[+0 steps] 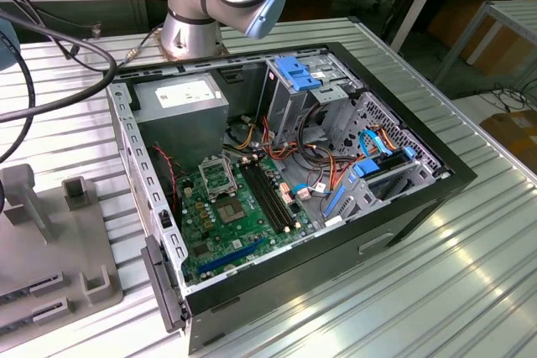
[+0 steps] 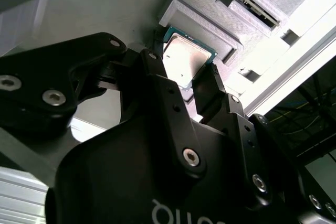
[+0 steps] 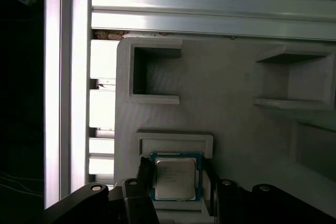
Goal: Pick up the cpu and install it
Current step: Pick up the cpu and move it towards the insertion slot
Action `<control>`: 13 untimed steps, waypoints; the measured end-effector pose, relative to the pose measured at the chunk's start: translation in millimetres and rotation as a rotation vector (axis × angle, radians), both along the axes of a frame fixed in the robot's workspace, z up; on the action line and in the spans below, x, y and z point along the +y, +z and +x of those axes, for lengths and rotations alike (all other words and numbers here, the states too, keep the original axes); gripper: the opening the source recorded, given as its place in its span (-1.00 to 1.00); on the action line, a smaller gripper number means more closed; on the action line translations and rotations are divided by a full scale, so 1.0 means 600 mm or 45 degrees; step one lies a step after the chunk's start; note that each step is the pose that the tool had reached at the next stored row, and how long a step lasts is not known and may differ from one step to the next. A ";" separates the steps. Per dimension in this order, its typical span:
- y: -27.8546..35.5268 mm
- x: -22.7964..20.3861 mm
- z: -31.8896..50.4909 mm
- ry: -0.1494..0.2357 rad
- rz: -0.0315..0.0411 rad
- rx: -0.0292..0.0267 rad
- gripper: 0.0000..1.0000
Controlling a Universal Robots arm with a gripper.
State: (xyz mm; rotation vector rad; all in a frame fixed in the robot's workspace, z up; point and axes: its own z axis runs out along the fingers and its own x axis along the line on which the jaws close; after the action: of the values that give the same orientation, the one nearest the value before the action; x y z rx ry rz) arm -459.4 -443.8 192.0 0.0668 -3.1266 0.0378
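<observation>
The hand (image 3: 175, 167) straddles the cpu (image 3: 175, 180), which lies in its grey holder (image 3: 226, 103); I cannot tell if it's clamped. Lifting it and fitting it into the computer (image 1: 294, 278) remain.

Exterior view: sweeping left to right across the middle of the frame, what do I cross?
Grey fixture plate → computer case's perforated metal wall → green circuit board → memory slots → blue-clipped drive cage → ribbed metal tabletop.
</observation>
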 end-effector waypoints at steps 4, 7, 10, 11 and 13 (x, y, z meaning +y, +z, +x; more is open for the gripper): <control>0.000 0.0000 0.000 0.000 0.0000 0.0000 -0.05; 0.000 0.0000 0.000 0.000 0.0000 -0.0001 -0.05; 0.000 0.0000 0.000 0.000 0.0001 -0.0001 0.09; 0.000 0.0000 0.000 0.000 0.0000 0.0000 0.09; -0.001 0.0000 0.000 0.000 0.0000 -0.0001 0.09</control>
State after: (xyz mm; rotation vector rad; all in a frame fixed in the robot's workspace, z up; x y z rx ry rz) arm -459.4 -443.8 191.7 0.0667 -3.1267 0.0378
